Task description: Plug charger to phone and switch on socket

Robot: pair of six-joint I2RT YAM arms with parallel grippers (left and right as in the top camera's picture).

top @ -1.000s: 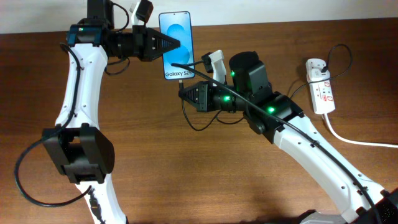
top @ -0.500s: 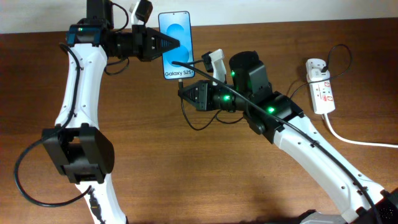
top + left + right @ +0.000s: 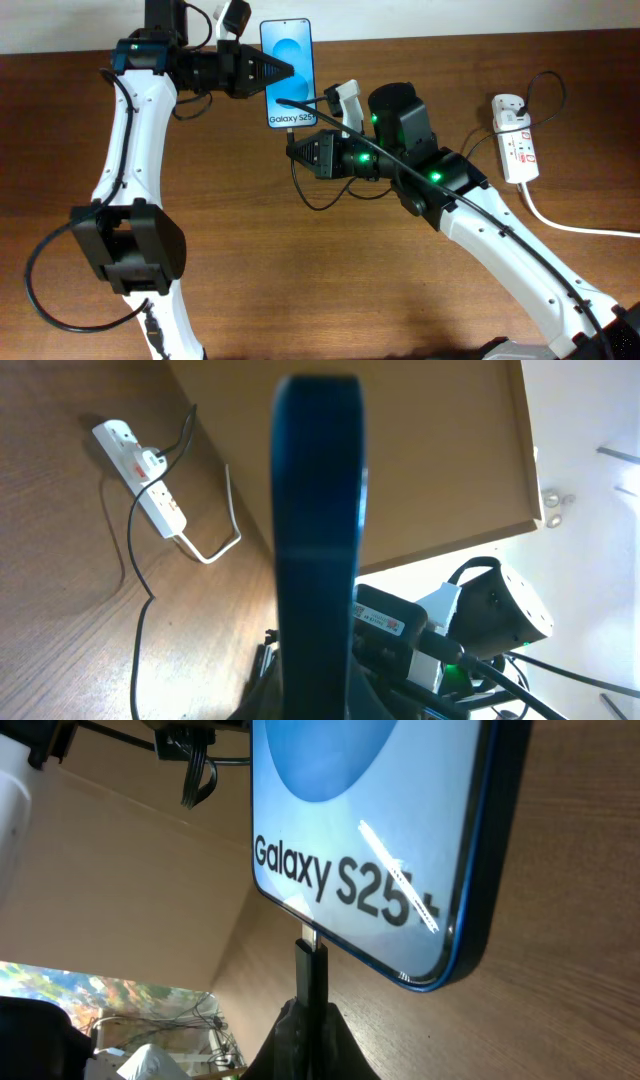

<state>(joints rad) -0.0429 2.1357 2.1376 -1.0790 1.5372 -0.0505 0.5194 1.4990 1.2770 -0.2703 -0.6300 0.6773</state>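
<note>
Although my left gripper [image 3: 281, 74], pinching the phone [image 3: 288, 42], has edged toward 3 o'clock, the charger [image 3: 310, 970] pinched by my right gripper [image 3: 296, 148] still meets its port [image 3: 308, 931].

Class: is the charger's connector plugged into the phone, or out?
Not fully in: the connector meets the bottom edge of the phone with its pale tip exposed; whether it has entered, cannot tell.

I can read "Galaxy S25+" on the white band of the phone [image 3: 380, 830]; the red markings on the socket [image 3: 515, 150] are too small.
</note>
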